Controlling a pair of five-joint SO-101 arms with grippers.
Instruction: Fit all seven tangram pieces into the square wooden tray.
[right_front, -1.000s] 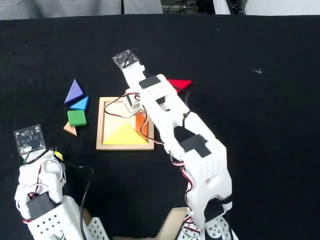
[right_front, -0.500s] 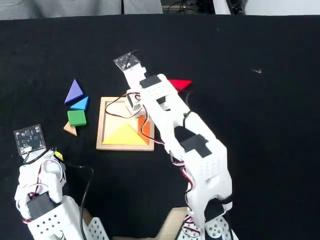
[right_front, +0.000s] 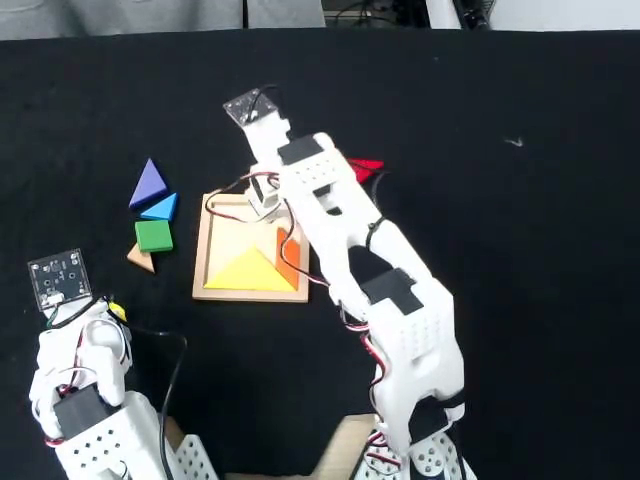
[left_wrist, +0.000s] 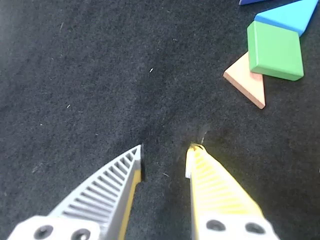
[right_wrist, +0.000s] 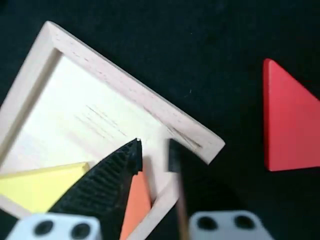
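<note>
The square wooden tray lies left of centre on the black table. Inside it are a yellow triangle and an orange parallelogram against its right wall. My right gripper hangs over the tray's far edge. In the right wrist view it is narrowly open over the tray's corner, with the orange parallelogram's tip just below its black finger. A red triangle lies outside that corner. My left gripper stands open over bare cloth, holding nothing.
Left of the tray lie a purple triangle, a blue piece, a green square and a tan triangle. The right arm partly covers the red triangle. The left arm sits near the front left.
My right gripper has drawn back from over the orange parallelogram towards the tray's far edge, and more of that piece now shows. The left arm has kept still.
</note>
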